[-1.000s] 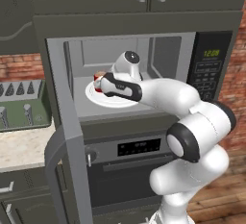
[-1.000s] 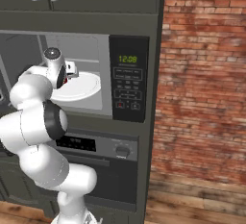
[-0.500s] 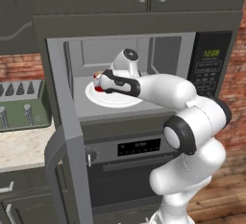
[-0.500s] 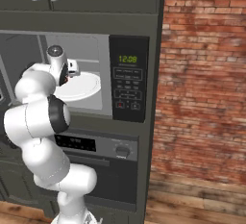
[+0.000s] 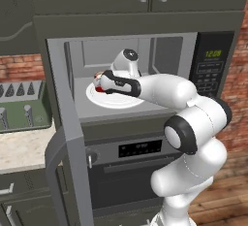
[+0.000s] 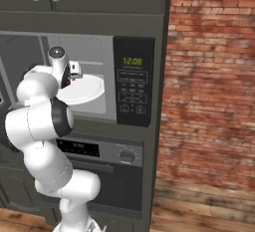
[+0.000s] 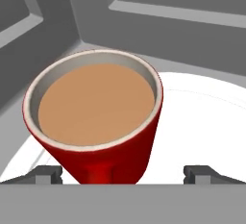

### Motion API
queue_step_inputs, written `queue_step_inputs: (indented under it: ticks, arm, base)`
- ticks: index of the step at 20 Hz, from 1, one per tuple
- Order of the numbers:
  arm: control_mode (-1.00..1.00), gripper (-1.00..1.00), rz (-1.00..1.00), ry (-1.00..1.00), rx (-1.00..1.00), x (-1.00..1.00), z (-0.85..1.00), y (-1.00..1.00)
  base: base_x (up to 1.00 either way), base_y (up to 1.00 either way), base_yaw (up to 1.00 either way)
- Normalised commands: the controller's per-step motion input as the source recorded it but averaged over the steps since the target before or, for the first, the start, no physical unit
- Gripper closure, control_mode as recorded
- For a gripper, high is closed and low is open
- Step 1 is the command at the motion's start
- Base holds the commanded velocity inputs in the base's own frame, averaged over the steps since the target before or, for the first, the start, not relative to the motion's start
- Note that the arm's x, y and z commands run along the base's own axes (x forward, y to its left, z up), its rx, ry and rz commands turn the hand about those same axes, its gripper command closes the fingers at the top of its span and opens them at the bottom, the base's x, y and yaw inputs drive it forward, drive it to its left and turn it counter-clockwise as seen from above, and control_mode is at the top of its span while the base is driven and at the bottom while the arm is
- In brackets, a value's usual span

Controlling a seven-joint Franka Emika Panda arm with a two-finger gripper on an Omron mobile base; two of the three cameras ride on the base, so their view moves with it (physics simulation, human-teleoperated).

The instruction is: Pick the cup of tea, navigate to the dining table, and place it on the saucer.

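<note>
The cup of tea (image 7: 96,112) is a red mug full of brown liquid, standing on a large white plate (image 7: 202,122) inside the open microwave. My gripper (image 7: 123,174) is open, with one fingertip on each side of the mug's lower part and a gap showing on both sides. In the left base view the gripper (image 5: 100,82) is at the plate's left edge, with bits of the red cup of tea (image 5: 99,89) showing around it. The dining table and the saucer are out of view.
The microwave door (image 5: 65,123) hangs open to the left of the arm. The control panel (image 6: 132,81) sits on the right, an oven (image 5: 140,167) below, a pale counter (image 5: 19,147) at the left and a brick wall (image 6: 209,101) at the right.
The arm has reached further into the microwave, bringing the hand up to the cup. The jaws have stayed open.
</note>
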Motion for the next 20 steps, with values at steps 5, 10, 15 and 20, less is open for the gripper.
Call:
queue_step_inputs:
  ticks: [5, 10, 15, 20]
  arm:
    - [-1.0, 1.0, 0.0, 0.0, 0.0, 0.0, 0.0, 0.0]
    - [-1.0, 1.0, 0.0, 0.0, 0.0, 0.0, 0.0, 0.0]
    - [-1.0, 1.0, 0.0, 0.0, 0.0, 0.0, 0.0, 0.0]
    - [-1.0, 1.0, 0.0, 0.0, 0.0, 0.0, 0.0, 0.0]
  base:
    - [0.0, 0.0, 0.0]
    - [0.0, 0.0, 0.0]
    - [0.0, 0.0, 0.0]
    - [0.0, 0.0, 0.0]
